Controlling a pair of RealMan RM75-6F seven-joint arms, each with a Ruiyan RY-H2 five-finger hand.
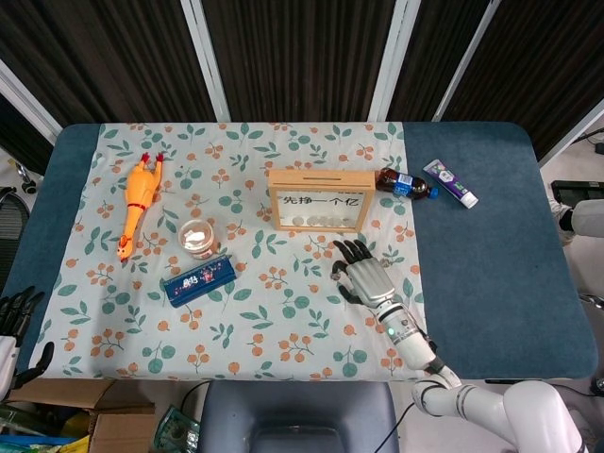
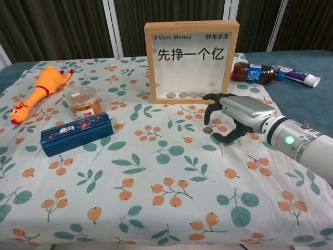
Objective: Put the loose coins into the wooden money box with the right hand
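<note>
Partly hidden: coin [image 2: 207,129] beside right hand [image 2: 232,117].

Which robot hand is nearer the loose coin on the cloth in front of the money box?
Right. The right robot hand is low beside the loose coin, fingers spread around it. The left robot hand sits at the table's far left edge, well away.

- You have one wooden money box [image 2: 191,61], standing upright.
- One loose coin [image 2: 207,130] shows on the cloth.
- One rubber chicken [image 1: 137,203].
- One small lidded jar [image 2: 83,102].
- One blue box [image 2: 76,133].
- One cola bottle [image 2: 255,73].
- One tube [image 1: 450,183].
- Two hands: the right hand [image 2: 234,115] and the left hand [image 1: 17,326].
</note>
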